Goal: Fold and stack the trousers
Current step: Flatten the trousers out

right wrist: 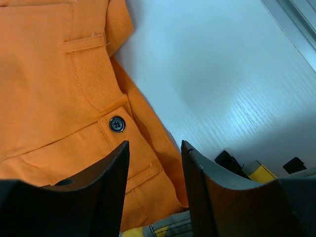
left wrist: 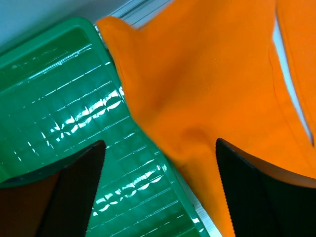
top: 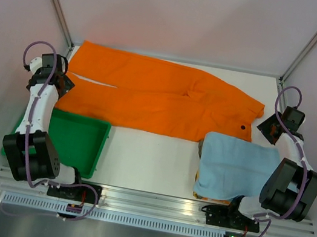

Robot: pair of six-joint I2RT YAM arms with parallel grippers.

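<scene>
The orange trousers [top: 161, 100] lie spread flat across the back of the table, legs to the left and waist to the right. My left gripper [top: 63, 84] hovers at the leg cuffs. In the left wrist view it [left wrist: 160, 143] is open wide over the hem of the trousers [left wrist: 207, 74], where the hem overlaps the green tray's [left wrist: 49, 98] rim. My right gripper [top: 267, 128] is at the waist end. In the right wrist view it [right wrist: 154, 143] stands open above the waistband of the trousers [right wrist: 49, 74], close to a dark button [right wrist: 117, 124], with nothing pinched.
The green tray [top: 74, 140] sits at the front left, partly under the left arm. A light blue cloth [top: 236, 163] lies at the front right on top of other folded fabric [right wrist: 168, 227]. Metal frame posts and walls enclose the back and sides.
</scene>
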